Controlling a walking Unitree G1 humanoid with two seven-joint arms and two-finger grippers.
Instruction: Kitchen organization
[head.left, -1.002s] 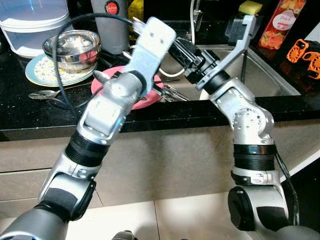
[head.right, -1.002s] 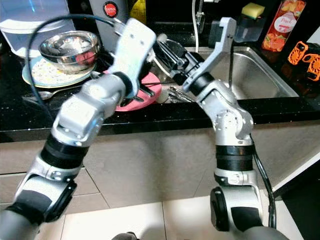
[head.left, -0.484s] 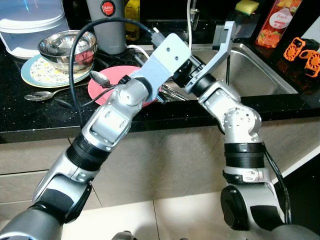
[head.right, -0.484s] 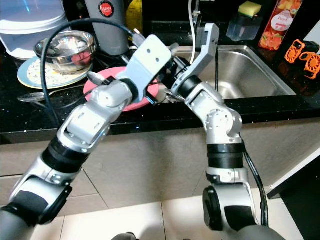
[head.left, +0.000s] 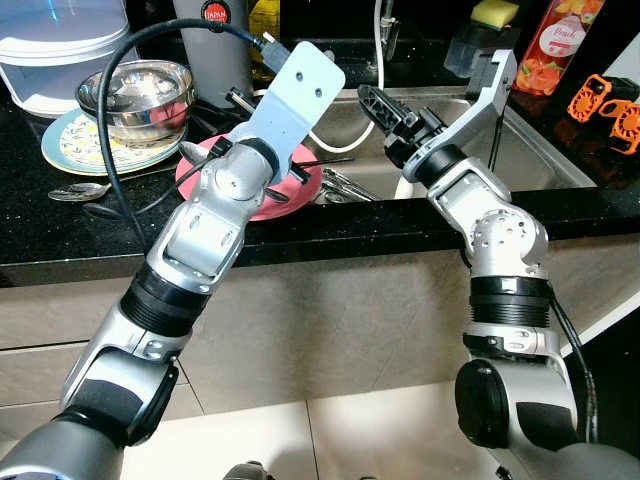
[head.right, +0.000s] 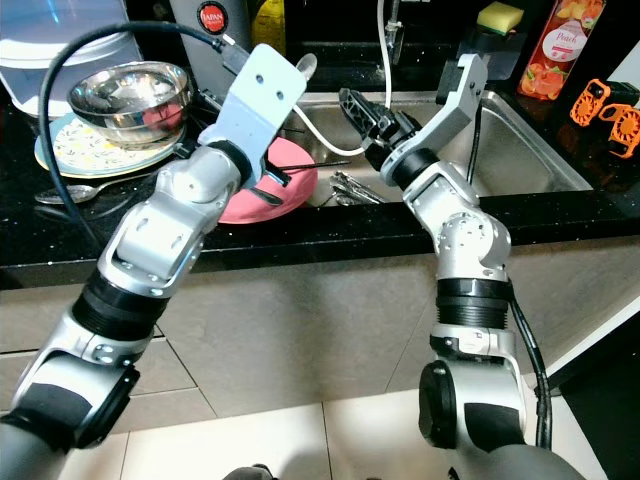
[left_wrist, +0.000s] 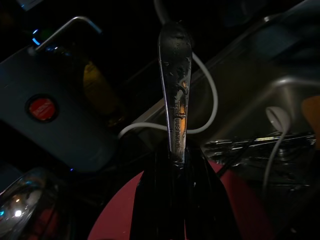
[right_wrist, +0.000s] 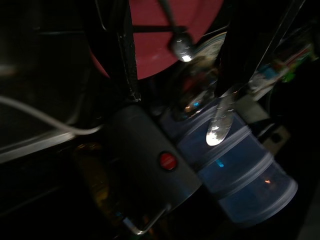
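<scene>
My left gripper is shut on a steel utensil, whose rounded handle end sticks out past the fingers. The gripper hangs over the pink plate on the black counter, mostly hidden behind its wrist bracket in the eye views. A spoon rests on the plate's left rim. My right gripper is over the sink's left edge, pointing toward the left gripper and a little apart from it. Its fingers stand open with nothing between them. The right wrist view shows the held utensil ahead.
A steel bowl sits on a patterned plate, with a spoon on the counter in front. Several utensils lie at the sink edge. A grey appliance, clear container, sponge and bottle line the back.
My right gripper has pulled back to the right, away from the left gripper that it was close against. The left arm has stayed nearly in place with the utensil.
</scene>
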